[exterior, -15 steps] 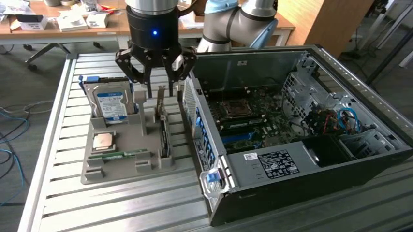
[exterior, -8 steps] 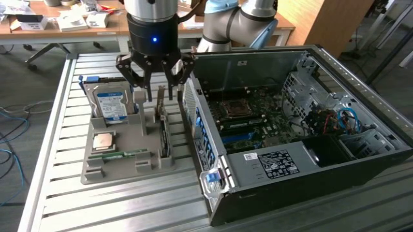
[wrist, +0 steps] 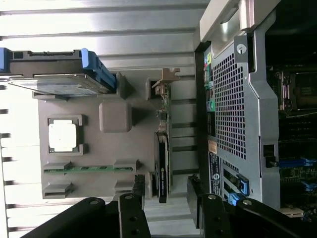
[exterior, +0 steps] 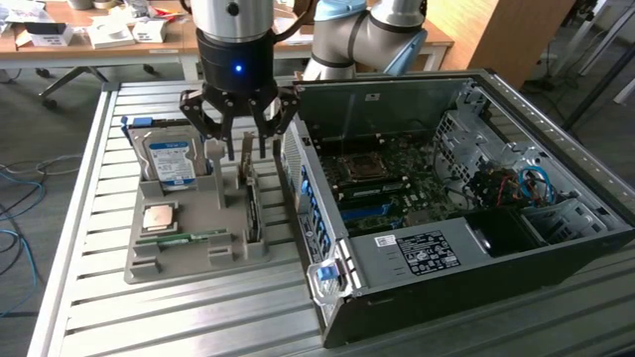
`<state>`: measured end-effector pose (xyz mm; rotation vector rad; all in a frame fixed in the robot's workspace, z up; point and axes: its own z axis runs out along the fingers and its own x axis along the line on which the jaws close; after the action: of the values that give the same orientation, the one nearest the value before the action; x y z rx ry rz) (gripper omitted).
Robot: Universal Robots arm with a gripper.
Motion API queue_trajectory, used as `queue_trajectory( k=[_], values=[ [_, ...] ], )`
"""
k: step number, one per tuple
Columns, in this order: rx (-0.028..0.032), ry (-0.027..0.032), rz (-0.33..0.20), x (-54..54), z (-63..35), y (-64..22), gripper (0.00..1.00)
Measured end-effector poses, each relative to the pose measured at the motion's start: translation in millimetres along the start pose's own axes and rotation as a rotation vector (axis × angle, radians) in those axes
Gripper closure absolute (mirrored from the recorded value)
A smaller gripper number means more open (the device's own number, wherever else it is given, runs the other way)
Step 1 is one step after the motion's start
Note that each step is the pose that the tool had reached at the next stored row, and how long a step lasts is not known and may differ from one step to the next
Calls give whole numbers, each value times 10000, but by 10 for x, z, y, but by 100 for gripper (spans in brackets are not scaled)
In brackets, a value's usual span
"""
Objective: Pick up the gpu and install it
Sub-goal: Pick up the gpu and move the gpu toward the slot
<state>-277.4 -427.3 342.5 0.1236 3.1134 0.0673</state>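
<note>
Exterior view | step: approach for pickup | fingers point(exterior: 268, 132) spread wide, empty, hovering just above gpu point(exterior: 253, 201) | next move, judged: straddle gpu's thin upper edge squarely before closing

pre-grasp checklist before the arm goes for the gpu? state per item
1. Gripper open: ok, jaws spread wide.
2. Nothing gripped: ok, fingers hold nothing.
3. gpu standing on edge in the grey tray: ok.
4. Alignment: ok. In the wrist view the gpu lines up with the gap between the fingers; in the exterior view the gripper hovers above it, not touching.
5. Computer case side open, motherboard exposed: ok.
6. Expansion slot free for the card: cannot tell.
</note>
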Motion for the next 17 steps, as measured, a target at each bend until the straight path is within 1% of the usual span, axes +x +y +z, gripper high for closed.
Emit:
queue_trajectory(
  k=[5, 10, 17],
  values=[
    [-1, -1, 8, 1, 35, -2, 53],
    [-1, -2, 15, 1, 102, -4, 53],
    [-3, -4, 14, -4, 110, -4, 53]
  ],
)
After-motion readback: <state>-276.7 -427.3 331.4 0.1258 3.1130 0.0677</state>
